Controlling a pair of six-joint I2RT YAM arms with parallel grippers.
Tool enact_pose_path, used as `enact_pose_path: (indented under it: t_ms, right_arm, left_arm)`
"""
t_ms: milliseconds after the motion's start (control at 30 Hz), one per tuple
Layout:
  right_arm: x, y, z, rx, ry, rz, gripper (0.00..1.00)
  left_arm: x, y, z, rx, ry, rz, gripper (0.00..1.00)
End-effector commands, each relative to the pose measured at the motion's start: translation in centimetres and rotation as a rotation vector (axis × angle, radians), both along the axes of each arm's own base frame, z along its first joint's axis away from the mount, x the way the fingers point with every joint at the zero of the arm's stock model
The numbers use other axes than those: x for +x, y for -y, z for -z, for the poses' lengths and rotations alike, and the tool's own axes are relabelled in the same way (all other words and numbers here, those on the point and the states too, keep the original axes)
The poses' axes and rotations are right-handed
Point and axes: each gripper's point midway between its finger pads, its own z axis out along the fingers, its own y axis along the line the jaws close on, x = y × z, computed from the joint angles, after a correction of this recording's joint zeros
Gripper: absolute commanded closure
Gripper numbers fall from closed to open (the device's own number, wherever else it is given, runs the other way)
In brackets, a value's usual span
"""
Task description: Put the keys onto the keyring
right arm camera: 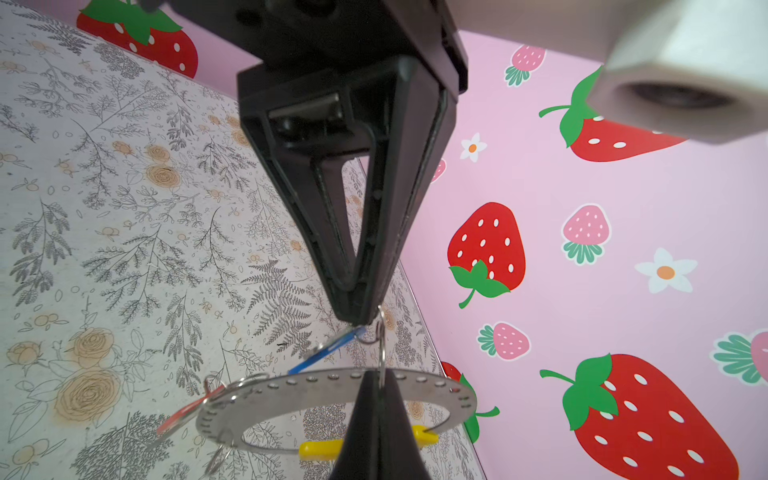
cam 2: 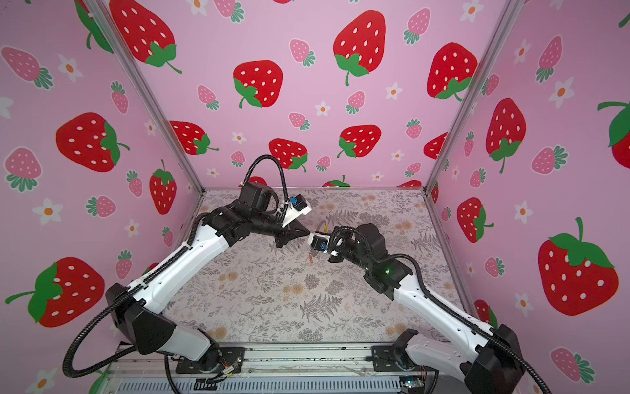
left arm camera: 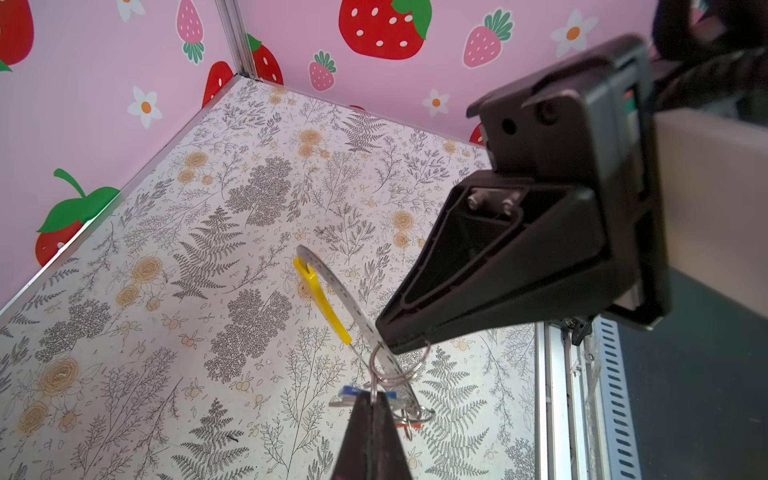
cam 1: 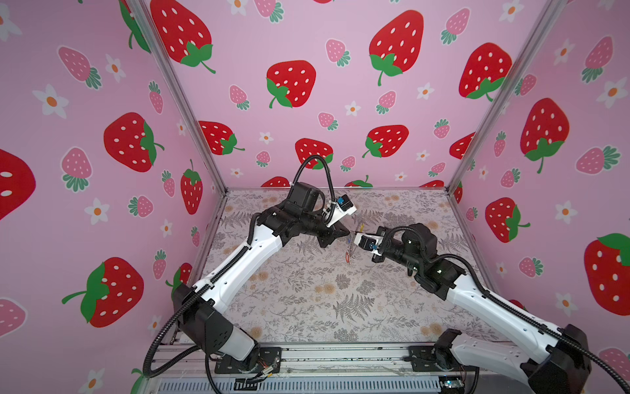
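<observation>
The keyring (right arm camera: 291, 384), a flat grey hoop with punched holes and a yellow segment (right arm camera: 320, 449), is held in the air over the table. My right gripper (right arm camera: 377, 376) is shut on its band. My left gripper (left arm camera: 374, 397) meets it tip to tip and is shut on the blue-tagged key (left arm camera: 353, 390) at its thin wire ring. That ring (left arm camera: 399, 365) loops round the hoop's band (left arm camera: 338, 286). The red-tagged key (right arm camera: 183, 415) hangs from the hoop by its own small ring. In both top views the two grippers (cam 1: 353, 233) (cam 2: 310, 233) touch mid-table, with the red tag (cam 1: 347, 259) dangling below.
A floral-patterned table (cam 1: 324, 290) lies under the arms. Pink strawberry walls (cam 1: 341, 102) close it in at the back and on both sides. An aluminium rail (cam 1: 341, 358) with the arm bases runs along the front edge.
</observation>
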Motion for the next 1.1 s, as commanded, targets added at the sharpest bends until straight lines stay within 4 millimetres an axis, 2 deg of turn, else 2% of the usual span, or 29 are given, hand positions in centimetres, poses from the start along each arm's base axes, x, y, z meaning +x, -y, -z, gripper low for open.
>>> enact_pose_path:
  t_ms: [0, 233, 367, 500, 833, 967, 1067]
  right_arm:
    - [-1.4, -0.3, -0.5, 0.015, -0.005, -0.067, 1.00]
    - [-1.5, -0.1, -2.0, 0.092, 0.023, -0.055, 1.00]
    - [-2.1, -0.7, -2.6, 0.128, 0.032, -0.105, 1.00]
    - [-2.6, -1.3, -2.6, 0.145, 0.033, -0.151, 1.00]
    - [-2.7, -1.4, -2.5, 0.172, 0.061, -0.165, 1.00]
    - [-2.5, -1.3, -2.1, 0.175, 0.045, -0.154, 1.00]
    - [-2.3, -0.9, -1.7, 0.191, 0.017, -0.146, 1.00]
  left_arm:
    - [0.5, -0.2, -1.7, -0.036, 0.060, -0.012, 1.00]
    - [-0.3, 0.1, -1.4, -0.056, 0.012, 0.041, 1.00]
    - [-0.8, 0.6, -1.2, -0.077, -0.027, 0.081, 1.00]
    - [-1.3, 1.0, -1.3, -0.096, -0.057, 0.122, 1.00]
    - [-2.0, 1.2, -1.0, -0.101, -0.101, 0.163, 1.00]
    - [-1.2, 0.7, -0.8, -0.083, -0.060, 0.119, 0.82]
    - [-0.6, -0.1, -1.3, -0.090, 0.025, 0.068, 0.74]
